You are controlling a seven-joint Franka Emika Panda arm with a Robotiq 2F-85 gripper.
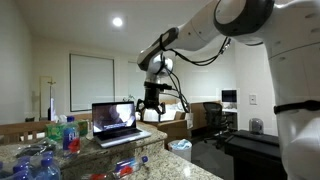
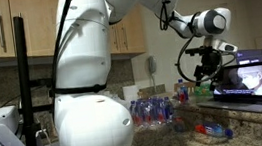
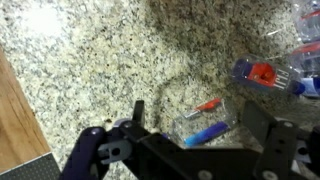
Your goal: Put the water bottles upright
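Gripper [image 1: 150, 108]: jaws spread wide and holding nothing. It hangs high above the counter, near the laptop's right edge.
Bottle cluster [image 1: 55, 142]: water bottles with blue caps and some red bands, grouped at the far left of the granite. Most look upright, but the picture is too small to be sure.
Laptop [image 1: 113, 118]: open with its screen lit, standing to the right of the cluster and just beside the gripper's line of descent.
Lying bottle [image 1: 127, 165]: clear with a red band, on its side on the Countertop [image 3: 90, 60] in front of the laptop, well below the gripper. In the wrist view it sits between the fingers [image 3: 137, 112].
Other lying bottle: clear, with red and blue parts, nearer the cluster, at the upper right in the wrist view.
Risk at cluster: a bottle stood too close could knock over its neighbours.
Risk at laptop: a careless descent could clip the screen.
Risk at lying bottle: one finger touching first would probably set the round body rolling. Thin plastic may buckle or slip while being tilted upright.
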